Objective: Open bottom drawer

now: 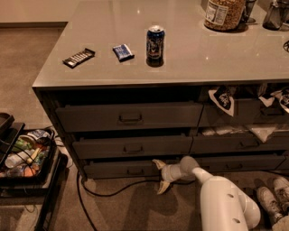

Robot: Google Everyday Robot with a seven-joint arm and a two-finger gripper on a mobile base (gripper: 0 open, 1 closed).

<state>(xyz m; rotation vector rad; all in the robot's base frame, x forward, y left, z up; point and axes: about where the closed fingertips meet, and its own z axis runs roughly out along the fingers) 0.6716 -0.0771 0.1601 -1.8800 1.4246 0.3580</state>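
Observation:
The bottom drawer (115, 169) is the lowest, shallow dark grey front of the left stack of three, with a small centre pull (134, 171). It stands slightly out from the cabinet. My gripper (160, 177) is at the drawer's right end, low near the floor, on the end of my white arm (223, 198). Its two pale fingers (158, 164) are spread apart, one up against the drawer front and one down toward the carpet, with nothing between them. The gripper is to the right of the pull, apart from it.
Two taller drawers (131, 118) sit above, slightly out. The right stack (239, 131) holds white cloths. On the counter: a can (155, 44), a blue packet (122, 52), a dark bar (79, 57), a jar (224, 13). A tray of bottles (25, 153) is left; a cable (104, 193) and shoes (273, 194) lie on the floor.

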